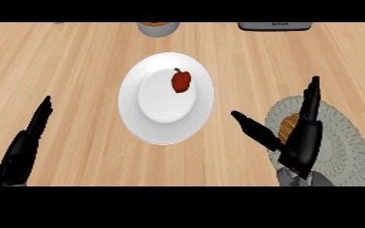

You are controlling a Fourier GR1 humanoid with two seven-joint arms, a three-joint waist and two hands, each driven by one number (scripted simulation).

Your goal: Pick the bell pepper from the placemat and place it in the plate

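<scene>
Item 1: the light wooden counter [71,53], plank-grained, which fills my whole view.

Item 2: a round white ceramic plate [135,111] at the centre of the frame, with a shallow inner well.

Item 3: a small red bell pepper [181,81] with a dark stem. I see it lying inside the plate, in the upper right part of the well, stem pointing toward the top of the frame. Neither hand touches it.

Item 4: a round grey-green woven placemat [341,125] at the lower right of the frame, partly covered by my right arm. On it sits a rounded tan-orange object [288,125], mostly hidden behind the hand; I cannot tell what it is.

Item 5: the right robot hand [303,140], black, at the lower right, over the placemat. Its fingers are straight and point toward the top of the frame, and the thumb is spread wide toward the plate. It holds nothing and is apart from the plate's rim.

Item 6: the left robot hand [25,145], black, at the lower left edge. Fingers straight and slanted upward, empty, resting well apart from the plate.

Item 7: a grey round vessel with a brownish top [158,27], cut off at the upper centre edge.

Item 8: a dark grey flat-edged object [274,26], cut off at the upper right edge.
</scene>
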